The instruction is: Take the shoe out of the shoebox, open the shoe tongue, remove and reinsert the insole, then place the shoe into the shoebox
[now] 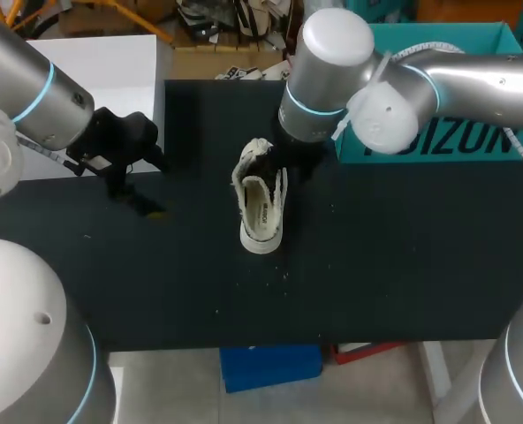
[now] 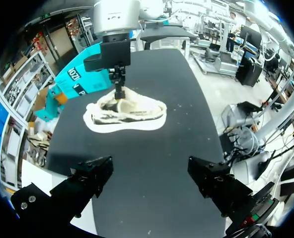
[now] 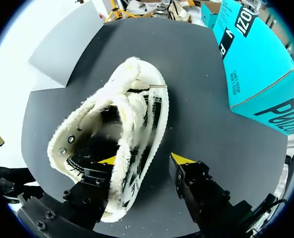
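A white low sneaker (image 1: 261, 208) stands upright in the middle of the black table (image 1: 403, 265), its tongue and laces loose. My right gripper (image 3: 144, 159) is at the far end of the shoe (image 3: 122, 124) and straddles one side wall. One fingertip (image 3: 107, 159) is inside the shoe and the other is outside, a little apart from it, so the gripper is open. In the left wrist view, my right gripper (image 2: 118, 94) comes down onto the shoe (image 2: 132, 116). My left gripper (image 2: 152, 181) hangs wide open and empty, well to the left of the shoe.
The teal shoebox (image 1: 438, 106) stands at the back right, close behind my right wrist; it also shows as the shoebox (image 3: 261, 74) and shoebox (image 2: 82, 82) in the wrist views. A white flat surface (image 1: 111, 71) lies at the back left.
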`<control>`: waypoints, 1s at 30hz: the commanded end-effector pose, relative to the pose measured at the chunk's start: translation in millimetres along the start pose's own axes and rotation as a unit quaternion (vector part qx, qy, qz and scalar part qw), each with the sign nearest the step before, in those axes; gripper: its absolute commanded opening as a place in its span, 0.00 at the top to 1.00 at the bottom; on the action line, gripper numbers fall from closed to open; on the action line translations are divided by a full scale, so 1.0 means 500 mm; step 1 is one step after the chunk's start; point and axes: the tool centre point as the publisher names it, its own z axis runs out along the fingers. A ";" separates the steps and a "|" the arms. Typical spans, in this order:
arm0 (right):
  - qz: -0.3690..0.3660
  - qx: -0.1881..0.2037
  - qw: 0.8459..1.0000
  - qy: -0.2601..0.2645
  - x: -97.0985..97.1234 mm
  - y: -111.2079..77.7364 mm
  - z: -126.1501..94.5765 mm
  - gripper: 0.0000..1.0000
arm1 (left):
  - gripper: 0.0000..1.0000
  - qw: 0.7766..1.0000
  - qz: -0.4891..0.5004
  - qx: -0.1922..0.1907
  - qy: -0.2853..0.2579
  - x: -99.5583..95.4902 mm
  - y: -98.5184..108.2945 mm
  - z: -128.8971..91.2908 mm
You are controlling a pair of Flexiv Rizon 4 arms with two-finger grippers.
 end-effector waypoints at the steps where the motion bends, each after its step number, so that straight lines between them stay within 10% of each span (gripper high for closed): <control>1: 0.003 0.009 1.000 -0.005 0.000 0.007 0.022 0.50 | 0.00 1.000 0.001 0.001 -0.002 0.001 0.002 0.002; 8: 0.015 0.032 0.999 -0.009 -0.008 -0.010 0.047 0.60 | 0.00 1.000 0.001 0.001 -0.002 0.001 0.002 0.002; 9: 0.016 0.034 0.999 -0.008 -0.008 -0.012 0.049 0.95 | 0.00 1.000 0.001 0.001 -0.002 0.001 0.002 0.002; 10: 0.016 0.035 0.999 -0.005 -0.002 -0.012 0.047 1.00 | 0.00 1.000 0.001 0.001 -0.002 0.001 0.002 0.002; 20: -0.009 0.042 0.998 0.037 0.032 -0.017 -0.035 1.00 | 0.00 1.000 0.001 0.001 -0.002 0.001 0.002 0.002; 30: -0.138 0.074 0.983 0.098 0.008 -0.061 -0.209 1.00 | 0.00 1.000 0.001 0.001 -0.002 0.001 0.002 0.002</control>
